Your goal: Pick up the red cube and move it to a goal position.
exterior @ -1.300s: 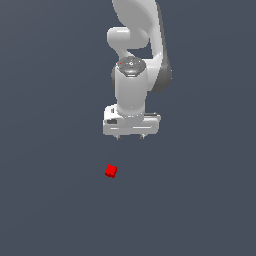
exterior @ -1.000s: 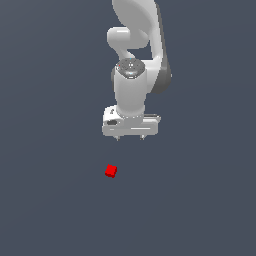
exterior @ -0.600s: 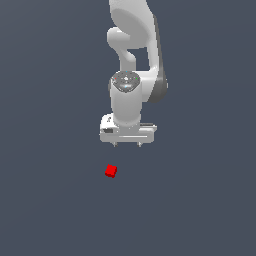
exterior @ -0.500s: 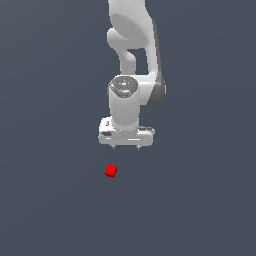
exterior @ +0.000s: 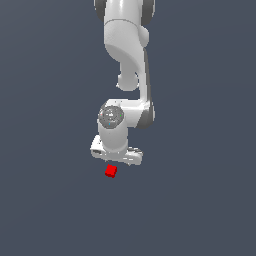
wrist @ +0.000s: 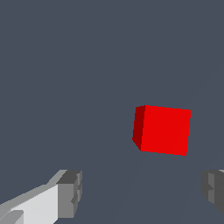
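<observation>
The red cube is a tiny bright red block lying on the dark grey floor. It also shows large in the wrist view. My white gripper hangs just above and behind the cube in the exterior view, its body hiding the fingertips there. In the wrist view the gripper is open: two grey fingertips stand wide apart with nothing between them. The cube lies beyond the fingertips, nearer the finger at the picture's edge, and touches neither.
The plain dark grey floor spreads all around. The white arm rises from the gripper to the top of the exterior view. No other objects show.
The arm has swung down and toward the exterior view's left. The gripper has gone from well above and right of the cube to just over it. The cube has not moved.
</observation>
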You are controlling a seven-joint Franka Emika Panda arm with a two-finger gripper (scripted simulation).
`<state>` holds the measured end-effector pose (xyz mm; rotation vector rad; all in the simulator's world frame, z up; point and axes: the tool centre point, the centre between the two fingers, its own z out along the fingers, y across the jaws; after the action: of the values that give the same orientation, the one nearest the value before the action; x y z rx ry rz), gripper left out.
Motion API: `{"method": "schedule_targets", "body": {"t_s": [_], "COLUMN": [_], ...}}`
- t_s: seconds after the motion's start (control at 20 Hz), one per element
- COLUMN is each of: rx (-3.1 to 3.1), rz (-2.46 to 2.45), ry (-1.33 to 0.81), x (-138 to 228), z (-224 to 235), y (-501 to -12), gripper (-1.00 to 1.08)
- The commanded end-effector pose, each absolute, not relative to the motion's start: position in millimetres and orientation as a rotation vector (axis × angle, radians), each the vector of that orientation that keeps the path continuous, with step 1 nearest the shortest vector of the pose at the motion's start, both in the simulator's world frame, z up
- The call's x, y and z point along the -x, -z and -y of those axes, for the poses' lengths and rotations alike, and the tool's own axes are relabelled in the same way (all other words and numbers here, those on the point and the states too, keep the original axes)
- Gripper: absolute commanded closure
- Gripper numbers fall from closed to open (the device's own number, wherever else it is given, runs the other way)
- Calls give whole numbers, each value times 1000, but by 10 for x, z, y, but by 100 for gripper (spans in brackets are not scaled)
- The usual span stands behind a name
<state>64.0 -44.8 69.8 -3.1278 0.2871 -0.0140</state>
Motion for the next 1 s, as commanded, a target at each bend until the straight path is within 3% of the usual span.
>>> {"method": "schedule_targets", "body": {"t_s": [0.0,0.75,0.8,0.95], "rx": [3123,3108,3108,3108], "rz": [-337,-456,-456,-456], "ry": [11,0,0,0], "x": [-717,-892,-892,-892], "z": [538,768,768,768], "y": [-549,-200,-200,-200], "gripper": [-92,-92,108,108]}}
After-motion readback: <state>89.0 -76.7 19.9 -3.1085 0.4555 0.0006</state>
